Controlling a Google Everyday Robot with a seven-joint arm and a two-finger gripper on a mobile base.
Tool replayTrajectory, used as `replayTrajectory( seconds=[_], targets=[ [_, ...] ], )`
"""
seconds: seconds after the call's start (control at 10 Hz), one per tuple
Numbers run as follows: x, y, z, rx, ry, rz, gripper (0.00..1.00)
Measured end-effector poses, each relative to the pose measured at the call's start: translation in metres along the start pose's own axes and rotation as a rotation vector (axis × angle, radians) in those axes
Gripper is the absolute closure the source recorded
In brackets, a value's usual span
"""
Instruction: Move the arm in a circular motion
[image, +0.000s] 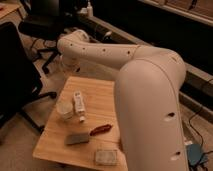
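The arm (150, 90) is a thick cream-white tube with small dark screw holes. It fills the right side of the camera view and reaches up and left over the wooden table (50, 145). Its far end bends down near the table's far left corner. The gripper (67, 64) is there, mostly hidden behind the wrist joint, above and behind a white bottle (78, 102). It holds nothing that I can see.
On the table lie a pale cup (64, 110), a red object (100, 130), a grey sponge (77, 138) and a whitish packet (106, 157). Black office chairs stand at the left (15, 75) and back left (42, 22). A dark counter runs along the back.
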Motion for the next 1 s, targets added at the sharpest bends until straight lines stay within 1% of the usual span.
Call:
replayTrajectory(
  seconds=[0.1,0.2,0.4,0.5,0.7,0.8,1.0],
  targets=[
    [0.0,-0.025,-0.007,0.048,-0.007,0.042,1.0],
    [0.002,-0.041,-0.013,0.08,-0.009,0.068,1.0],
    [0.015,-0.079,-0.033,0.16,-0.009,0.139,1.0],
    [0.021,-0.088,-0.041,0.183,-0.008,0.157,1.0],
    [0.042,-0.113,-0.061,0.234,-0.001,0.21,1.0],
    [0.051,-0.121,-0.068,0.25,0.002,0.231,1.0],
    [0.079,-0.139,-0.08,0.288,0.028,0.286,1.0]
  ],
)
